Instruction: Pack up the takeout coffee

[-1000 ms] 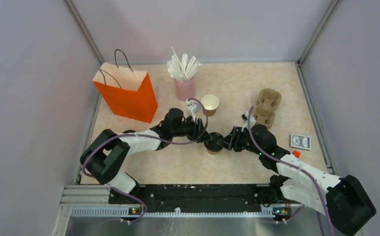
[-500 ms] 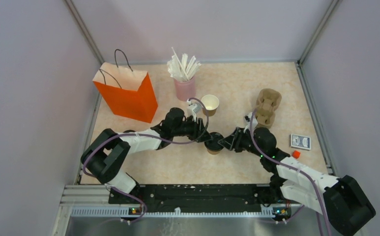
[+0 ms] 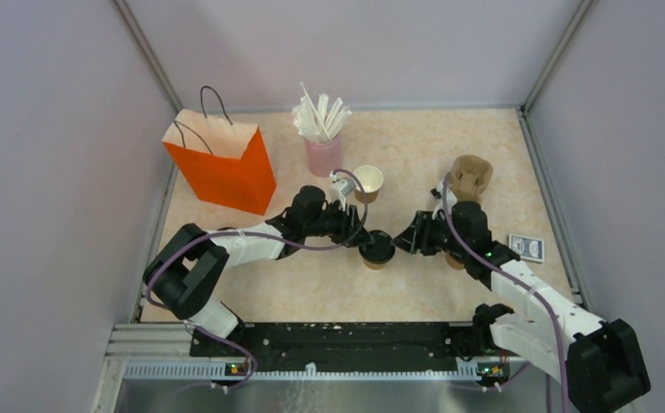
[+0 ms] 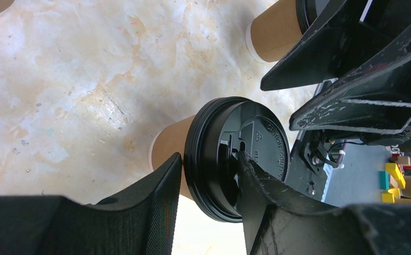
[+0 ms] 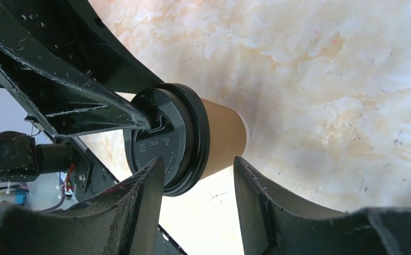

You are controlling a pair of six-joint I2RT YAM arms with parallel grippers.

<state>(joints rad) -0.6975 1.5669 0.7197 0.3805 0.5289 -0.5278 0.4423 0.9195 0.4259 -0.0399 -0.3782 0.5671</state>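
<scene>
A takeout coffee cup (image 3: 378,249), brown paper with a black lid, stands mid-table. My left gripper (image 3: 361,239) is closing on its lid (image 4: 245,154), one finger outside the rim and the other on the lid top. My right gripper (image 3: 403,242) is open just right of it; in the right wrist view the cup (image 5: 221,135) lies past the fingertips, touching neither. A second lidded cup (image 4: 272,32) stands behind the right gripper, mostly hidden under the right arm in the top view. An open cup (image 3: 367,181) without a lid stands farther back.
The orange paper bag (image 3: 221,163) stands at the back left. A pink cup of white straws (image 3: 323,146) is behind the open cup. A tan pulp carrier (image 3: 469,178) lies at the back right, and a card box (image 3: 526,248) near the right edge.
My right gripper has opened and drawn back to the right, away from the lidded cup. My left gripper stays at the lid and has barely moved.
</scene>
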